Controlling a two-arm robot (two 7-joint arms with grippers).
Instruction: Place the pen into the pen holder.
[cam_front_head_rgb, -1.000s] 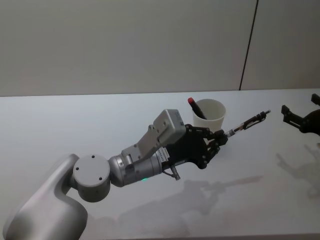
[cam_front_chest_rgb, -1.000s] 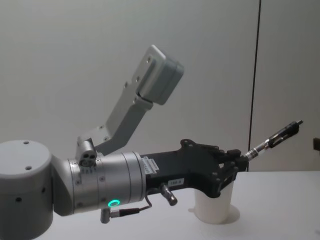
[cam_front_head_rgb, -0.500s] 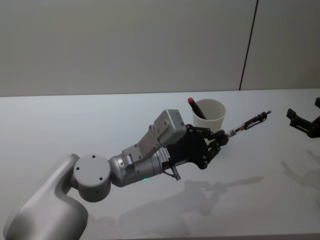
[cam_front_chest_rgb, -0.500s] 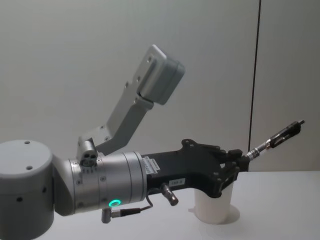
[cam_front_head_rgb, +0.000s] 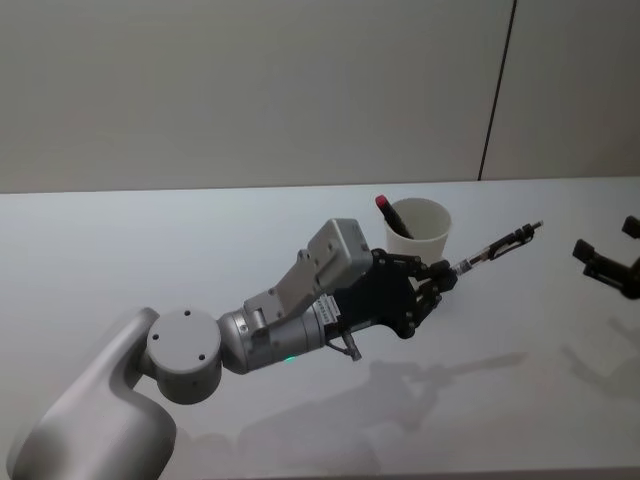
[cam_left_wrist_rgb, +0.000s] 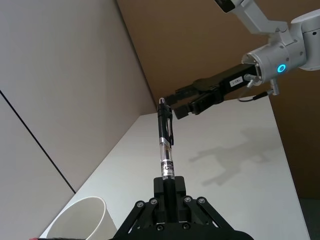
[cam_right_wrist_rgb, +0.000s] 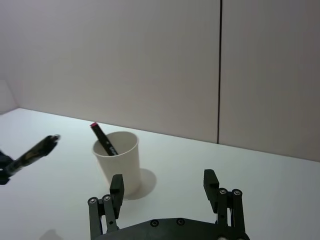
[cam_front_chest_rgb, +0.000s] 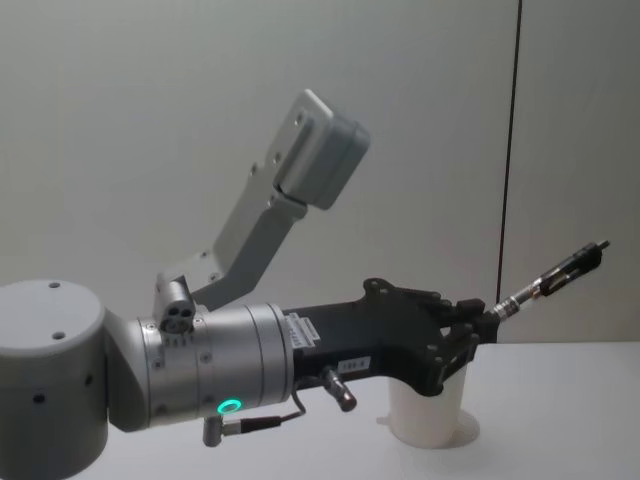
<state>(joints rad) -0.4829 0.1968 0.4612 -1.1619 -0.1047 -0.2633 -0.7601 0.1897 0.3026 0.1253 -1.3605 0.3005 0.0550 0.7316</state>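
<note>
The pen (cam_front_head_rgb: 497, 246) is clamped by one end in the left gripper (cam_front_head_rgb: 447, 270) and is carried in the air, angled up and out toward the robot's right. It is just beside the pen holder (cam_front_head_rgb: 432, 243), not over its mouth. The pickup is therefore judged done. What is left is for the pen to be brought above the rim, tipped toward upright, lowered in and let go. A red-capped marker (cam_front_head_rgb: 389, 214) is already leaned inside the cup (it is not the pen in hand). The right gripper (cam_front_head_rgb: 604, 264) is held well apart at the right, with its fingers spread and nothing between them.

In the head view, the sideways offset between pen and cup over the table (cam_front_head_rgb: 200, 240) is read plainly. In the chest view the cup is partly hidden behind the left gripper, but the pen's height above the rim is shown. The grip on the barrel is seen close in the left wrist view, and the cup's open mouth is seen from the right wrist view
</note>
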